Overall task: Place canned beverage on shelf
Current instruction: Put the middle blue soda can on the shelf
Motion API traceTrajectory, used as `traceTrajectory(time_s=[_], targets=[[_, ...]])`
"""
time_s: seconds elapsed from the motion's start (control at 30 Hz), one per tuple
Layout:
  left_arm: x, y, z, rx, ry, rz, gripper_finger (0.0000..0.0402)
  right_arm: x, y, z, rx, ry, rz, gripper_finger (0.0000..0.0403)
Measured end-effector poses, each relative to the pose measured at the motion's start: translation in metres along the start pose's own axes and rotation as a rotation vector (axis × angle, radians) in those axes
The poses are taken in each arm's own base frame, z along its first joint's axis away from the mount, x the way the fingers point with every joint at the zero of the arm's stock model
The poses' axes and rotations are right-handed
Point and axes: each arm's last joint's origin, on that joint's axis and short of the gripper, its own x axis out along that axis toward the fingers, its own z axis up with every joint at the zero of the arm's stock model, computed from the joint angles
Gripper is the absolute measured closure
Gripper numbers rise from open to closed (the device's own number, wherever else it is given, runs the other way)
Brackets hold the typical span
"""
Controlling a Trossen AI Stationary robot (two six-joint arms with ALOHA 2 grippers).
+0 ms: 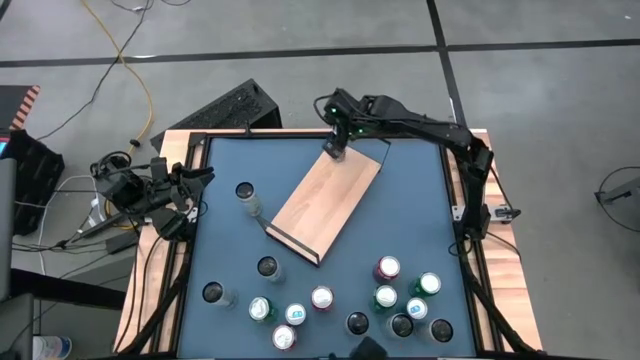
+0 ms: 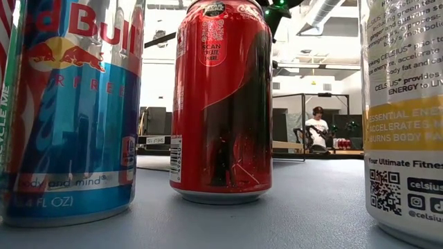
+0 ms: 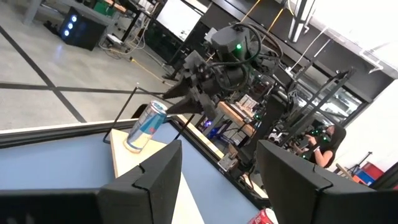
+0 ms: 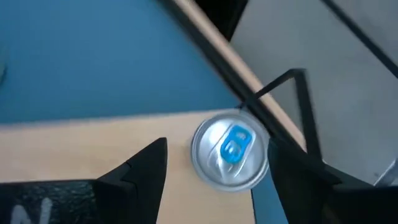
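- In the high view my right claw [image 1: 335, 150] is hanging over the upper corner of the shelf [image 1: 325, 205], a little above the middle of the frame.
- In the right wrist view my two dark fingers [image 4: 146, 163] are standing on either side of a silver-topped can [image 4: 230, 157] with a blue tab, with a sliver of shelf wood showing between the near finger and the can's rim, so I am calling this claw released and not gripping.
- In the left wrist view that same can [image 3: 145, 126], blue and silver, is standing on the light wood at the shelf's corner, slanted in that frame, with the right claw's tips just above its top.
- The shelf is lying diagonally on the blue counter [image 1: 415, 220], its dark lip toward the lower left of the high view and its thin black wire rail [image 4: 283, 84] at the corner by the can.
- My left claw [image 1: 185, 190] is waiting at the left edge of the counter in the high view, its fingers [image 3: 155, 180] parted and holding nothing.
- More cans [image 1: 385, 297] are clustered along the bottom of the high view, and one [image 1: 245, 192] is standing alone left of the shelf.
- In the low view a red can [image 2: 221, 100] is filling the centre of the frame.
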Motion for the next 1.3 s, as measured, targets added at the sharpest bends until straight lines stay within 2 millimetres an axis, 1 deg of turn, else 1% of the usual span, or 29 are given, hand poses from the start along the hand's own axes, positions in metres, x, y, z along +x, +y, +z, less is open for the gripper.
traceTrajectory(time_s=[0.07,0.17,0.37,0.47,0.67,0.77,0.93,1.07,1.3], targets=[[0.000,0.000,0.000,0.000,0.000,-0.001,0.0207,-0.001,0.002,0.002,0.066,-0.036,-0.035,0.0143],[0.000,0.000,0.000,-0.001,0.002,-0.004,0.0207,0.000,-0.001,0.002,0.132,-0.037,-0.057,0.0143],[0.000,-0.001,0.000,-0.002,0.015,-0.041,0.0207,0.000,-0.002,0.002,0.139,-0.028,-0.059,0.0134],[0.000,-0.001,0.000,-0.002,0.017,-0.046,0.0207,0.000,-0.002,0.002,0.139,-0.030,-0.053,0.0114],[0.000,-0.001,0.000,-0.002,0.018,-0.048,0.0207,0.000,-0.003,0.001,0.138,-0.012,-0.048,0.0053],[0.000,-0.001,0.000,-0.003,0.018,-0.048,0.0207,0.000,-0.002,0.001,0.166,-0.014,-0.045,0.0038],[0.000,-0.001,-0.001,-0.013,0.019,-0.050,0.0207,0.001,-0.003,0.000,0.238,-0.013,-0.052,0.0042],[0.000,-0.001,-0.001,-0.013,0.019,-0.050,0.0207,0.002,-0.006,-0.001,0.242,0.000,-0.060,0.0048],[0.000,-0.001,-0.001,-0.020,0.019,-0.049,0.0207,0.026,0.012,-0.003,0.213,0.023,-0.057,0.0050]])
